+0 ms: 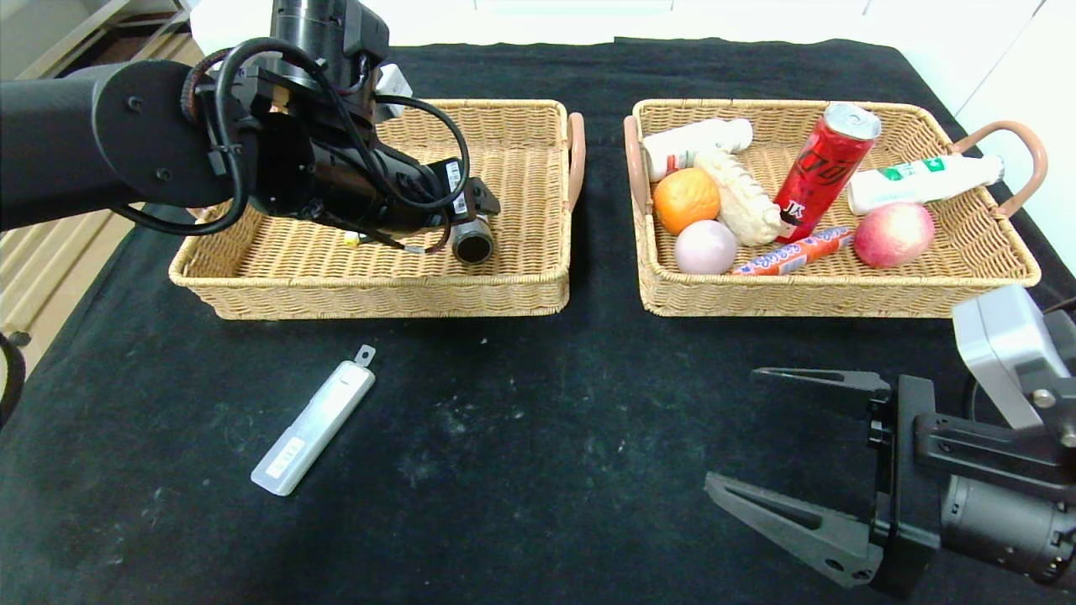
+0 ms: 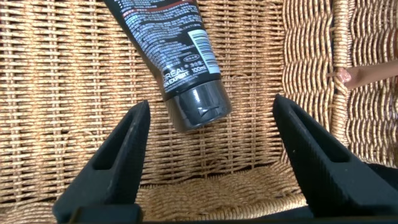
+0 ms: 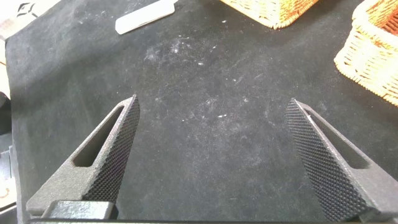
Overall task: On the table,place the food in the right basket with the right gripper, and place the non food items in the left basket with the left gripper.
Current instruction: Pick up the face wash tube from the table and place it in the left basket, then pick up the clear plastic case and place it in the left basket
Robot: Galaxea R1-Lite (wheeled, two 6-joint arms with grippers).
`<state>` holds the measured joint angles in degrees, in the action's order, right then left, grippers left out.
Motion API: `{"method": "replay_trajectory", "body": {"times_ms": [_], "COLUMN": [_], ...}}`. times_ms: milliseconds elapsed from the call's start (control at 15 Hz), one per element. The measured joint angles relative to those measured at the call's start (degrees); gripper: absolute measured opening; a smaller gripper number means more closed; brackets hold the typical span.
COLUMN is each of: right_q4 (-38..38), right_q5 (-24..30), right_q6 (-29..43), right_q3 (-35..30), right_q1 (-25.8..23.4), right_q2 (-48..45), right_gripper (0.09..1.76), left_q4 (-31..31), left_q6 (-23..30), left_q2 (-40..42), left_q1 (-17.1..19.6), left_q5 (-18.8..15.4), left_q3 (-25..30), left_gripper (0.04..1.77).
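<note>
Hovering over the left basket [image 1: 521, 290], upper left of the head view, my left hand [image 2: 211, 146] has its fingers spread apart and grips nothing. In the left wrist view the black tube [image 2: 168, 50] lies on the wicker between them, cap towards the hand, touching neither finger, so I judge that item delivered.

What is left for me is the white case [image 1: 315, 420], a slim flat thing lying on the dark worktop [image 1: 538, 437] in the lower left of the head view, in front of the left basket and well apart from it. Its long axis runs diagonally, tab end up and to the right. It looks non-food, so it is my left hand's job, and that hand is the nearer one; I would turn the fingers across its narrow width.

Over at lower right, my right hand [image 1: 744, 437] hangs above bare worktop, fingers wide apart and empty, below the right basket [image 1: 841, 294], which is full of food.
</note>
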<state>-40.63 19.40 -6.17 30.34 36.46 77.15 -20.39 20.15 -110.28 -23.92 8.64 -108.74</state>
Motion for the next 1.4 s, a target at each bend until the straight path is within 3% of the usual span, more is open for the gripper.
{"method": "replay_trajectory", "body": {"times_ms": [400,667,1133,1400], "right_q4": [0.0,0.0,0.1,0.2], "right_q5": [0.0,0.0,-0.3,-0.4], "right_q6": [0.0,0.0,-1.5,-2.0], "right_q3": [0.0,0.0,-0.5,-0.9], "right_q1": [0.0,0.1,1.0,1.4], "right_q2": [-0.4,-0.5,-0.3,-0.3], "right_gripper": [1.71,1.71,1.71,1.71], "left_q4": [-1.4,-7.9,-12.0,-16.1], "left_q6": [-1.0,-5.5,-18.6,-20.3], "left_q2": [1.7,7.2,21.2,27.8], "left_q1": [0.0,0.1,3.0,3.4], "left_q5": [0.1,0.2,-2.0,-2.9], "left_q3": [0.5,2.4,19.0,27.5], "left_gripper": [1.59,1.64,1.68,1.7]}}
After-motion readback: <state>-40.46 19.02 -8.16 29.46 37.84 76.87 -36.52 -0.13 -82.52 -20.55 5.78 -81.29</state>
